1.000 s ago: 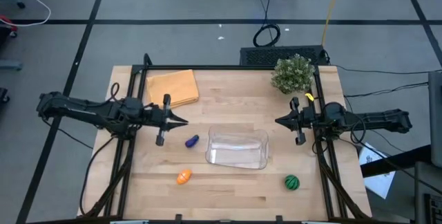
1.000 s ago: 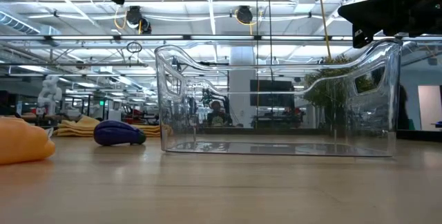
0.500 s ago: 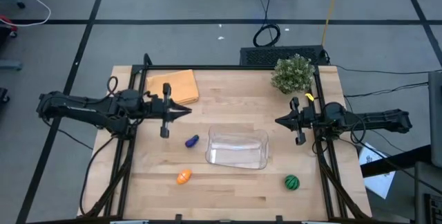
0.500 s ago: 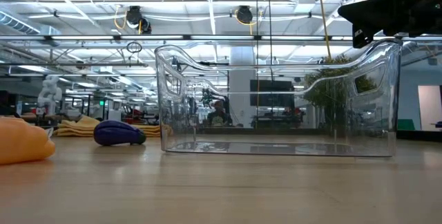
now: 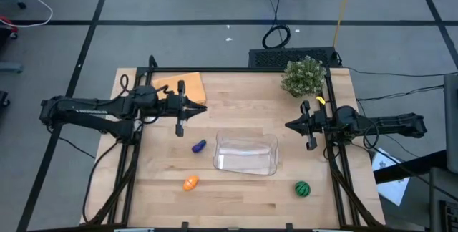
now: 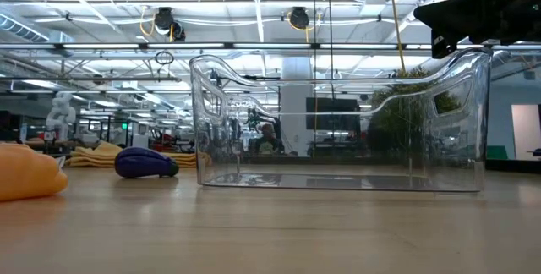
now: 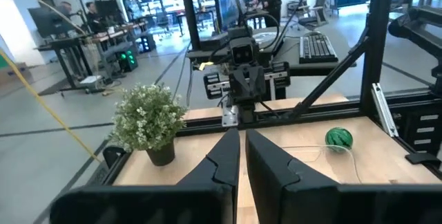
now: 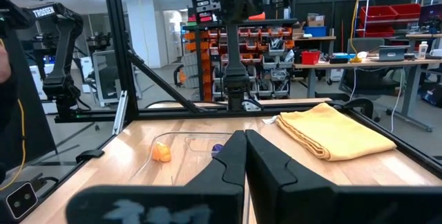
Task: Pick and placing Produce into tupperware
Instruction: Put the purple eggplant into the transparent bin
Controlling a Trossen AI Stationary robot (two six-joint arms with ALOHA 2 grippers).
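The clear tupperware stands on its base mid-table, also in the low view. The purple piece lies on the table just left of it. The orange piece lies near the front edge. The green striped piece lies at the front right and also shows in the left wrist view. My left gripper is shut and empty, raised beyond the purple piece, by the cloth's near right corner. My right gripper is shut and empty, raised right of the tupperware.
A folded orange-yellow cloth lies at the far left of the table. A bushy potted plant stands at the far right corner. A keyboard sits beyond the far edge. Bare wood shows along the front between the orange and green pieces.
My left gripper has moved toward the table's far edge and a little toward its right, from beside the purple piece to the cloth's near right corner, and has stayed shut. The produce and the tupperware have kept still.
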